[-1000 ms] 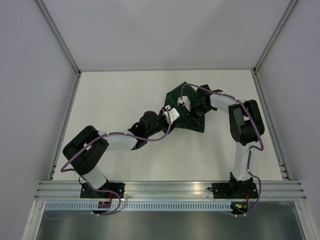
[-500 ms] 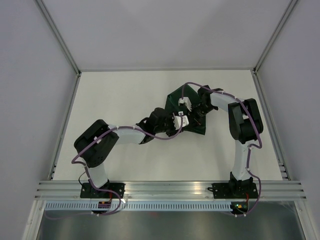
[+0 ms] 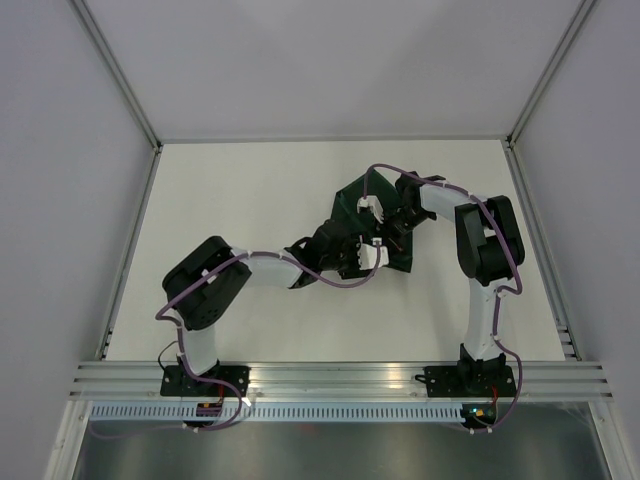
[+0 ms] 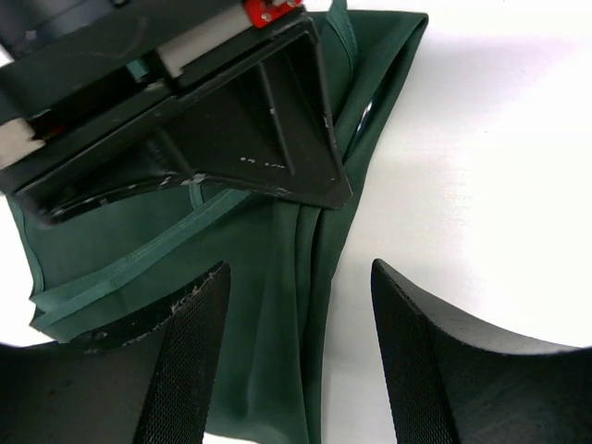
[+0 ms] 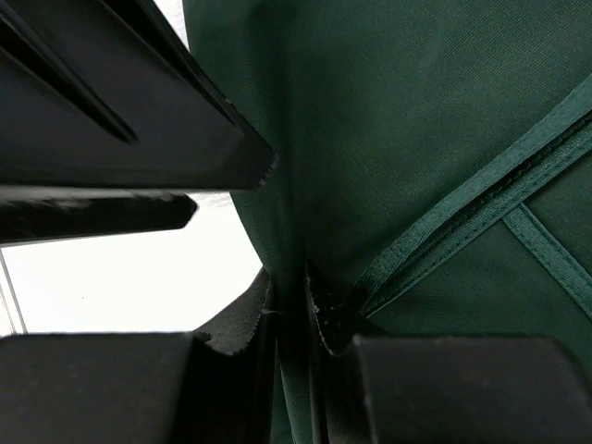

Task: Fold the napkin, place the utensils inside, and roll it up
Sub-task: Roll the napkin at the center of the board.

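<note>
Napkin [image 3: 350, 198] lies bunched on the tabletop [image 3: 250, 190], with both arms over it. The right gripper [image 5: 294, 305] has its jaws clamped on a raised fold of the napkin. The left gripper [image 4: 296, 296] hovers at the napkin's edge, jaws apart. It looks like soft, light cloth that will likely sag and slide, so the stitched hem [image 5: 481, 185] or a corner looks like the surest hold.
</note>
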Robot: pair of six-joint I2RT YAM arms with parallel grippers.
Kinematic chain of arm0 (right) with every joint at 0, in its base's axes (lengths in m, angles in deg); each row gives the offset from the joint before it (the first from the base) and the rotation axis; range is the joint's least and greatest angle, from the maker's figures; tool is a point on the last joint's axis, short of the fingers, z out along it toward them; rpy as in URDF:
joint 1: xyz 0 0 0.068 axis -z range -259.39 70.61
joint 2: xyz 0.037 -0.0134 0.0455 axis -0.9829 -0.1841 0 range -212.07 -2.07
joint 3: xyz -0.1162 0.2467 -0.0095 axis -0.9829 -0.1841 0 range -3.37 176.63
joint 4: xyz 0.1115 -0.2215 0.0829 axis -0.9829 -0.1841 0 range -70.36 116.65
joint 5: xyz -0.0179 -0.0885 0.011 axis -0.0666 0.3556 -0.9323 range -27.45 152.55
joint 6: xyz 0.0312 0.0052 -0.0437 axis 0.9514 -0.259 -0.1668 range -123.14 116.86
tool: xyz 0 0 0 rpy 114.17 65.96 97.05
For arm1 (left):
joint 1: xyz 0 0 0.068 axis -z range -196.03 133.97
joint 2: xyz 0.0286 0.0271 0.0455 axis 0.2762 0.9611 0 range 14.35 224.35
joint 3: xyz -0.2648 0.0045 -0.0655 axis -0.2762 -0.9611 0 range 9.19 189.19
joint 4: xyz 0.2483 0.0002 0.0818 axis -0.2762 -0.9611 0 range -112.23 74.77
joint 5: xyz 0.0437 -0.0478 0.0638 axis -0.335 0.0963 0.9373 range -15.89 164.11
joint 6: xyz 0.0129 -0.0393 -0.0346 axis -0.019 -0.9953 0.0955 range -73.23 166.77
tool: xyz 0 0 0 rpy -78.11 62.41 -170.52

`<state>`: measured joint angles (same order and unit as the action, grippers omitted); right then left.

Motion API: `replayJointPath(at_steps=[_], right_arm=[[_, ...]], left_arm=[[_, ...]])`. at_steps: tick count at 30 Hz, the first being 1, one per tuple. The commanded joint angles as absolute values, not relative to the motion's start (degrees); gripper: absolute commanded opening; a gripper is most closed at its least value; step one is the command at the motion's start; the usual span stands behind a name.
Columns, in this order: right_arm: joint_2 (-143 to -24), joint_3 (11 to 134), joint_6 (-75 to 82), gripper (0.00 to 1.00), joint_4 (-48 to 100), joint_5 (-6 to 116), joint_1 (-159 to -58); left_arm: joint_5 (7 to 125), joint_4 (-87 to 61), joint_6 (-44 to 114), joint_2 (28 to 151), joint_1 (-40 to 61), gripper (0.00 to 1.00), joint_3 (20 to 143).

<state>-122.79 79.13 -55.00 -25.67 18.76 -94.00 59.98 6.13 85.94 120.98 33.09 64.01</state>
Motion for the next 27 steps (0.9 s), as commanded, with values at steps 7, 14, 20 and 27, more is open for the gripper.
replayJointPath(at_steps=[7,14,20,27], right_arm=[[-128.0,77.8,-58.2,0.07,-26.6,26.1,-94.0],[-128.1,77.9,-58.2,0.07,-27.0,26.1,-94.1],[-128.1,77.8,-58.3,0.07,-27.1,26.1,-94.0],[-128.0,77.8,-58.2,0.07,-27.1,26.0,-94.1]], left_arm=[[58.4,3.2,93.4,125.4,33.4,0.67,67.9],[59.5,1.8,95.3,127.7,33.4,0.6,69.3],[59.3,-2.4,96.9,128.3,33.7,0.36,71.0],[59.6,-5.3,97.9,127.6,35.6,0.16,70.5]])
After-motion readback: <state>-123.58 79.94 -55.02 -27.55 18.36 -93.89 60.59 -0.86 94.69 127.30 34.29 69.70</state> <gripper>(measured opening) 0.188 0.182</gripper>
